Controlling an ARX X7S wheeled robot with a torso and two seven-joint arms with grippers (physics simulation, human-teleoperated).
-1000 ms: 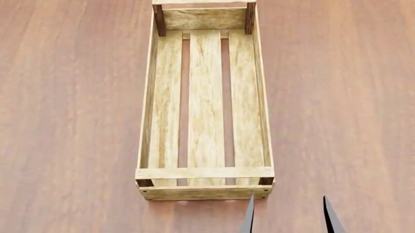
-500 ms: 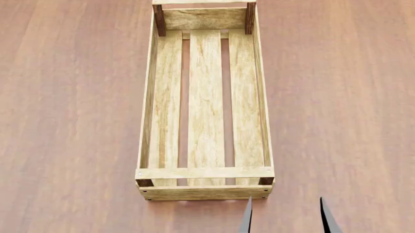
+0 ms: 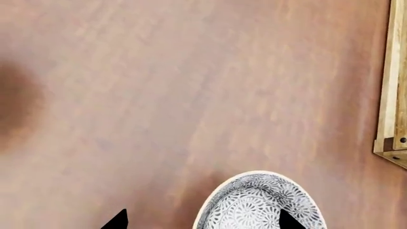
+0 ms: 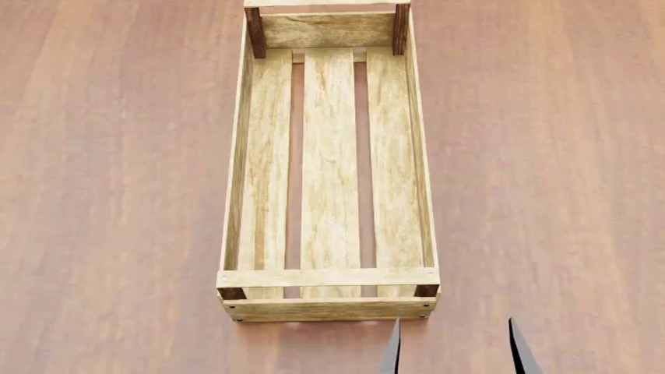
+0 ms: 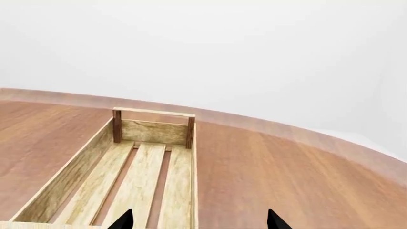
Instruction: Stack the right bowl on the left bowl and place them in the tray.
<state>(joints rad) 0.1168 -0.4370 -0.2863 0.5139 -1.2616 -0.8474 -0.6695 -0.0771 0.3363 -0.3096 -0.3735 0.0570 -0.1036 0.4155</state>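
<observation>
The tray (image 4: pixel 328 308), a long light-wood crate with nothing in it, lies in the middle of the brown table in the head view. One grey-and-white patterned bowl (image 3: pixel 254 205) shows only in the left wrist view, near a tray corner (image 3: pixel 389 143); I cannot tell which bowl it is, and the other is out of view. My left gripper (image 3: pixel 203 223) is open, one fingertip (image 3: pixel 289 222) over the bowl's inside and the other outside its rim. My right gripper (image 4: pixel 455 352) is open just in front of the tray's near right corner. It also looks along the tray (image 5: pixel 137 176), holding nothing.
Brown wooden tabletop (image 4: pixel 114 195) spreads on both sides of the tray. In the right wrist view the table's far edge (image 5: pixel 286 129) curves against a plain white background. A dark shadow patch (image 3: pixel 16 102) lies on the table in the left wrist view.
In the head view the right gripper's fingertips have drifted slightly left and lower. The tray has not moved.
</observation>
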